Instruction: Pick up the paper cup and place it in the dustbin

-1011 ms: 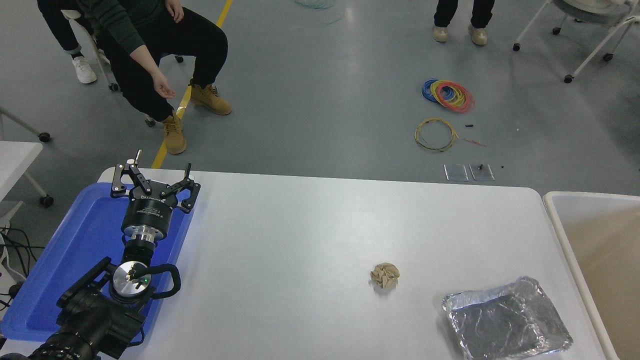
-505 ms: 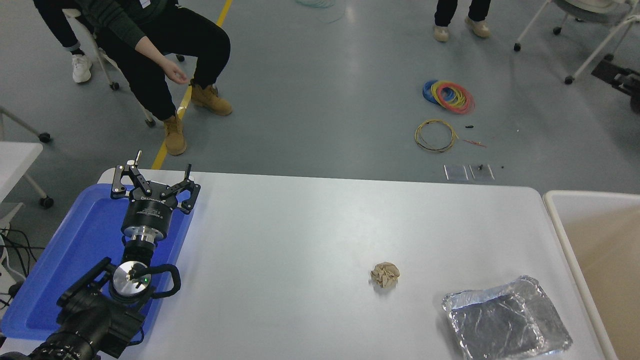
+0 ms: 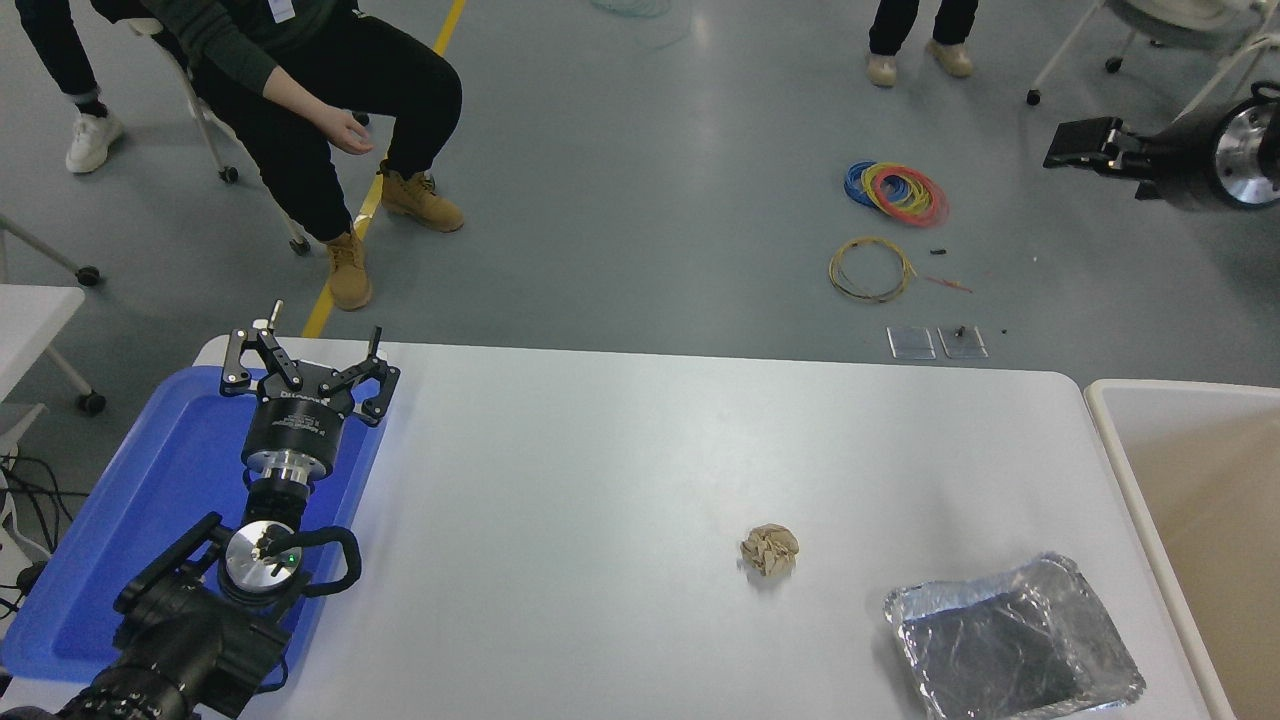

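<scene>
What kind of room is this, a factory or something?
More likely a robotics lab or workshop: a grey floor with a yellow line, loose wire coils, rolling chairs, and a white table set out for the robot's trials.

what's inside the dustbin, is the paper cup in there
Only part of the dustbin shows at the right edge; its visible tan inside looks bare, no paper cup seen. The rest is cut off.

Robotics lab or workshop: grey sealed floor [image 3: 640, 200], yellow floor line [image 3: 380, 190] at 11 o'clock, coloured wire coils [image 3: 897, 190] at 1, wheeled chairs [image 3: 1150, 40], white table [image 3: 640, 470].
</scene>
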You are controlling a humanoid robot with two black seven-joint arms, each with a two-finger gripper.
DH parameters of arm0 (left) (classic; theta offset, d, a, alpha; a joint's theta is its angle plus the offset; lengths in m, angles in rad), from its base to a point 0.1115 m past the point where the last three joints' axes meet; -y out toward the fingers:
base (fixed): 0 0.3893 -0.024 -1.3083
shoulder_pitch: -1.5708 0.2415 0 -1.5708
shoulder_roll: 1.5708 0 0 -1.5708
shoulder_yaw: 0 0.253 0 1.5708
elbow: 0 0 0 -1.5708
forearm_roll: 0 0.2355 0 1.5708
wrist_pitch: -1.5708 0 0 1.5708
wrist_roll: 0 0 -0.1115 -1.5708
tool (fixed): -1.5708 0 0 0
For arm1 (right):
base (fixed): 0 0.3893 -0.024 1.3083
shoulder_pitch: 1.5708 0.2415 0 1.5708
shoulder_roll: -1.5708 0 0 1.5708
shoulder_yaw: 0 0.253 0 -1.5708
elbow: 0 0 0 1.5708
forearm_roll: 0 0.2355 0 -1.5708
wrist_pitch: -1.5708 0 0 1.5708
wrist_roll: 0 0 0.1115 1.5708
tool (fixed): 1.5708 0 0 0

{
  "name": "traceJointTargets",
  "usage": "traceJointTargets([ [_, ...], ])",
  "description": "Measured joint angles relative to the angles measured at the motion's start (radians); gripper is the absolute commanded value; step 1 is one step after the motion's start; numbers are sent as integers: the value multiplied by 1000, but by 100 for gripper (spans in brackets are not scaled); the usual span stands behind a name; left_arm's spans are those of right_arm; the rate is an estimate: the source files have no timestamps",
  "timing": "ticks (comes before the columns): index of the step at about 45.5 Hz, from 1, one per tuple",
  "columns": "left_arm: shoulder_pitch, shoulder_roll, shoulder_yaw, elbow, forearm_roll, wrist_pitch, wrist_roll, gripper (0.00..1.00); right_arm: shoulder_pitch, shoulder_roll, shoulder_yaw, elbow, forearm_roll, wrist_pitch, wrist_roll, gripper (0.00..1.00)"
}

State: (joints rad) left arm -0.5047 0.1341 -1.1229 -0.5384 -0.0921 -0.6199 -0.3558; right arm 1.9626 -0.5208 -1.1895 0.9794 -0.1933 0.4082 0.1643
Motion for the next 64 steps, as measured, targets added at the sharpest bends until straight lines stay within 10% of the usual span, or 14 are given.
traceJointTargets([
  [64,0,1,0,0,0,1,-1,100,104,188,-132,308,-51,355,-3,100],
])
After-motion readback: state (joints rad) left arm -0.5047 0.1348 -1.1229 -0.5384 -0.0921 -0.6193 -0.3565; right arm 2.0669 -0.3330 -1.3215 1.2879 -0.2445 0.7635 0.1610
